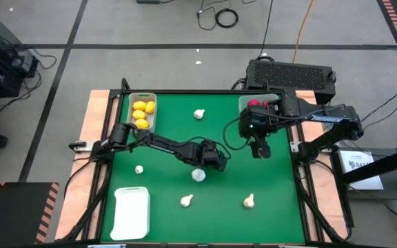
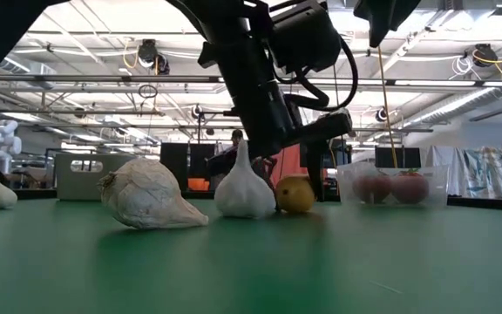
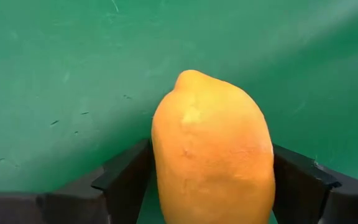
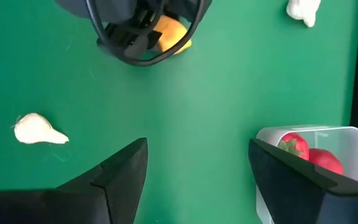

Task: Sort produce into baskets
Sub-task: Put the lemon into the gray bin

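Note:
My left gripper (image 1: 219, 162) is at mid-table, shut on a yellow-orange oval fruit (image 3: 213, 149); the fruit also shows in the low view (image 2: 295, 194) and the right wrist view (image 4: 174, 34). My right gripper (image 1: 260, 150) is open and empty above the green table, near the clear bin (image 1: 257, 103), which holds red fruits (image 4: 306, 152). The grey-white bin (image 1: 142, 114) at the far left holds several yellow fruits. Several whitish garlic bulbs lie on the table, one (image 1: 198, 175) right beside the left gripper. The white tray (image 1: 131, 212) lies at the near left. My left gripper pinches the yellow-orange fruit by its two long sides (image 3: 160, 168) between its two fingers. The fingers (image 3: 126, 183) lie along the fruit and slant down at it. In the low view the fruit's underside (image 2: 295, 209) looks to be on the table or just above it.
Garlic bulbs lie at the far middle (image 1: 199, 114), at the left (image 1: 139, 169) and near the front (image 1: 186, 200) (image 1: 249, 201). A black box (image 1: 291, 72) stands behind the table's far edge. There is bare green mat between the two grippers.

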Available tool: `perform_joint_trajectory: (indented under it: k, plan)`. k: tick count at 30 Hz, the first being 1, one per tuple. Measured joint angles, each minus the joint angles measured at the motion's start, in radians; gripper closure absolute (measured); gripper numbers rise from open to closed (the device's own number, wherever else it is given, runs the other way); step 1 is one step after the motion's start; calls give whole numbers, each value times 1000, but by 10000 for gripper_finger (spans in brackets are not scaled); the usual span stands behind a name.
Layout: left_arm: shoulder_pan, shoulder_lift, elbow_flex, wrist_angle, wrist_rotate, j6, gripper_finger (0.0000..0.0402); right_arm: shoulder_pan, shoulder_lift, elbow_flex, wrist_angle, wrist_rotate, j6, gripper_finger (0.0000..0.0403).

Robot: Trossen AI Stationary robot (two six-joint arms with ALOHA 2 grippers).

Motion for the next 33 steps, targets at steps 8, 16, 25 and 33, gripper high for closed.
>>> perform_joint_trajectory:
  k: [8, 16, 25, 33]
  plan:
    - [3, -21, -3, -22, 18, 82, 177, -18, 0, 0, 26, 0, 9, 133]
    - [34, -120, -4, -133, 0, 225, 186, -32, 0, 0, 100, -33, 90, 133]
    - [133, -388, -3, -555, -233, 449, 171, -32, 14, 0, 262, -53, 241, 133]
    - [305, -613, -27, -847, -422, 585, 168, -32, 81, 0, 400, -53, 415, 133]
